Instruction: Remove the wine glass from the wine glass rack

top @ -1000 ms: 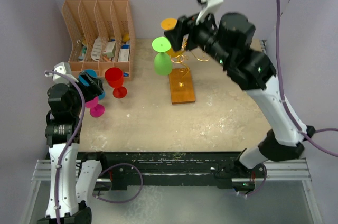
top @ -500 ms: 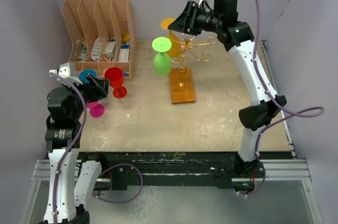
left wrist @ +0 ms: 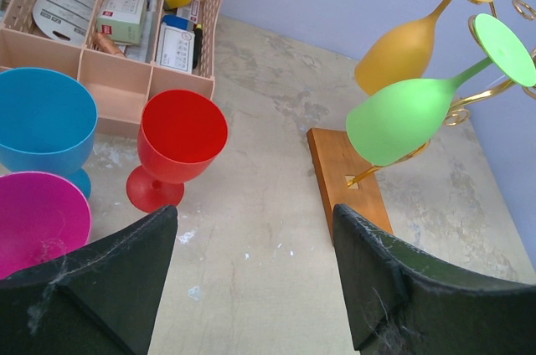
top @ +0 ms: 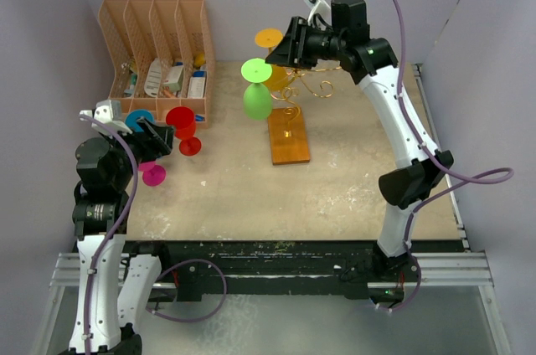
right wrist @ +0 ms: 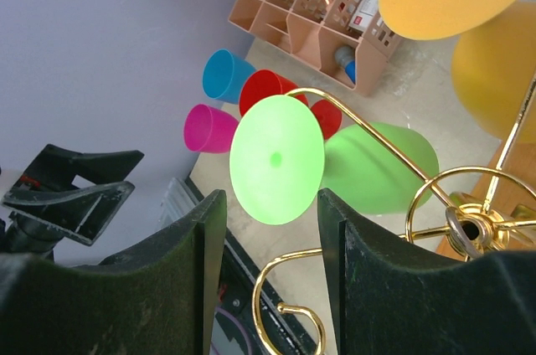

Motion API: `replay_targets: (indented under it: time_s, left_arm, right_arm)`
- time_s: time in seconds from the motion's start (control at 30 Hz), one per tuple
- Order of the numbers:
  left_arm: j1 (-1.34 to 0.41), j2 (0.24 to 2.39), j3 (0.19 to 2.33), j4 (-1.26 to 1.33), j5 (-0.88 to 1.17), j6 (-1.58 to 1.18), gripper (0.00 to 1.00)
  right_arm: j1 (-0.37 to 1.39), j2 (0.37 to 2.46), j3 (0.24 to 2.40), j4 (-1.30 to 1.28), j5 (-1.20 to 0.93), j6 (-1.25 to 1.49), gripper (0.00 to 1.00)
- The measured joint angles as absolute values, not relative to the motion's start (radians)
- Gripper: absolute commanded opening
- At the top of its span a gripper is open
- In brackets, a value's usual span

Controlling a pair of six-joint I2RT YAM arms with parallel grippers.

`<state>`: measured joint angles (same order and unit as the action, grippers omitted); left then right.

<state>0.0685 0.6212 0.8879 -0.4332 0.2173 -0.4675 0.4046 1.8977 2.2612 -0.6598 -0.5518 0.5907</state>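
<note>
The wine glass rack (top: 295, 91) is gold wire on an orange-brown wooden base (top: 289, 137). A green wine glass (top: 257, 100) hangs upside down from it, its round foot (top: 255, 70) on top. An orange glass (top: 279, 79) hangs behind it. My right gripper (top: 273, 54) is open and empty, just behind the green foot. In the right wrist view the green foot (right wrist: 276, 158) sits just ahead of the open fingertips (right wrist: 205, 238), with the gold scroll arms (right wrist: 368, 133) beside it. My left gripper (top: 163, 139) is open and empty; its wrist view shows the green glass (left wrist: 398, 116) far off.
A peach slotted file organizer (top: 159, 54) with small items stands at the back left. Red (top: 181, 119), blue (top: 139, 119) and magenta (top: 152, 173) glasses stand upright by my left gripper. Purple walls close in the back and sides.
</note>
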Motion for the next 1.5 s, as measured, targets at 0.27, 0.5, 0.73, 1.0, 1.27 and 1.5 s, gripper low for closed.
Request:
replay_targets:
  time_s: [0.27, 0.5, 0.73, 1.0, 1.27, 1.5]
  left_arm:
    - [0.068, 0.624, 0.888, -0.433, 0.221, -0.467, 0.78]
    - [0.068, 0.624, 0.888, -0.433, 0.221, -0.467, 0.78]
    - [0.068, 0.624, 0.888, -0.433, 0.222, -0.467, 0.79]
    - [0.068, 0.624, 0.888, -0.433, 0.223, -0.467, 0.79]
    - [0.068, 0.624, 0.888, -0.434, 0.223, -0.467, 0.79]
    - [0.068, 0.624, 0.888, -0.434, 0.223, -0.467, 0.79]
  right_arm:
    - [0.406, 1.898, 2.26, -0.661, -0.54, 0.575, 0.48]
    - [0.426, 1.93, 2.261, -0.665, -0.523, 0.565, 0.47]
    - [0.432, 1.958, 2.261, -0.69, -0.513, 0.562, 0.44]
    - [0.432, 1.958, 2.26, -0.666, -0.538, 0.567, 0.33]
    - [0.432, 1.955, 2.202, -0.58, -0.602, 0.603, 0.27]
    - [0.432, 1.947, 2.156, -0.531, -0.628, 0.643, 0.06]
